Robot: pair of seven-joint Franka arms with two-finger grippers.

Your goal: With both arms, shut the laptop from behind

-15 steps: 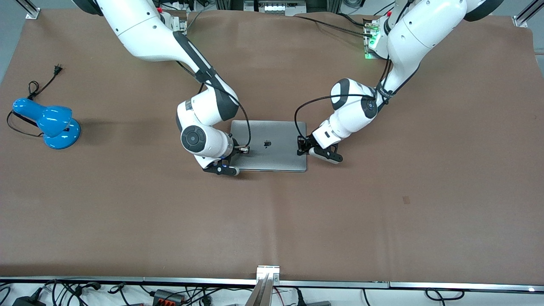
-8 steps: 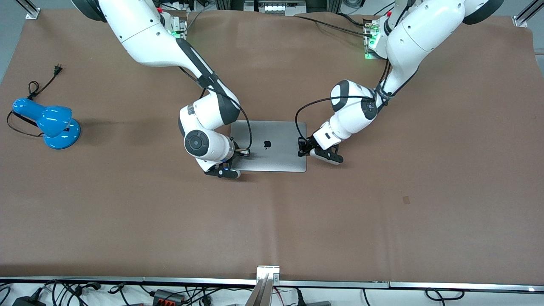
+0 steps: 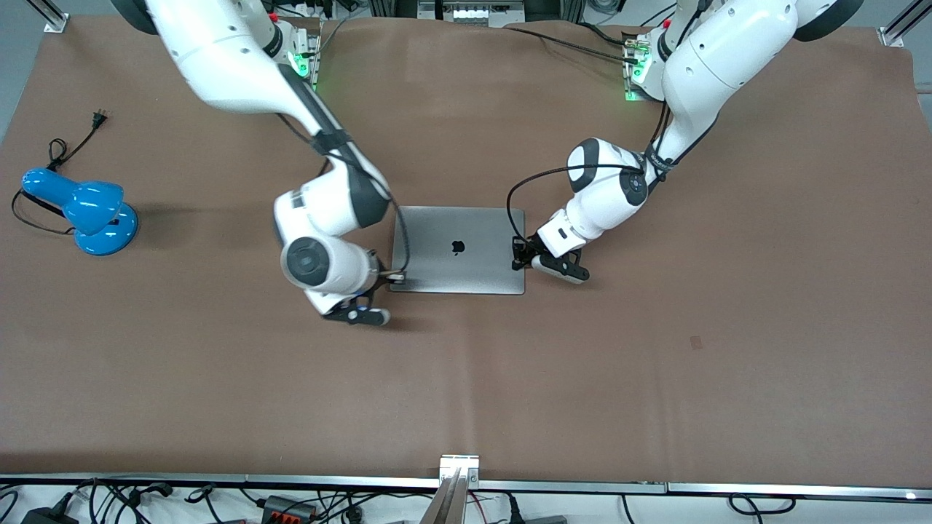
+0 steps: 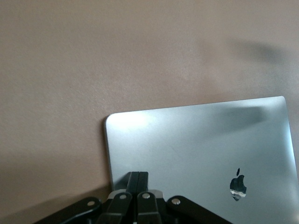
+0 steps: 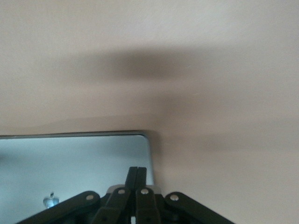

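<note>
The grey laptop [image 3: 459, 249] lies shut and flat on the brown table, its lid up and the dark apple logo showing. My left gripper [image 3: 518, 255] is shut and empty, its tips on the lid's edge toward the left arm's end. In the left wrist view the gripper [image 4: 138, 173] rests on the lid [image 4: 201, 140] near a corner. My right gripper [image 3: 389, 276] is shut and empty at the lid's corner toward the right arm's end. In the right wrist view the gripper [image 5: 138, 169] is just inside the lid's [image 5: 70, 163] edge.
A blue desk lamp [image 3: 87, 211] with a black cord and plug lies toward the right arm's end of the table. A metal bracket [image 3: 459, 466] sits at the table edge nearest the front camera.
My right arm has swung toward its own end of the table and nearer the front camera, sliding its gripper from over the lid to the lid's corner. My left gripper has barely moved.
</note>
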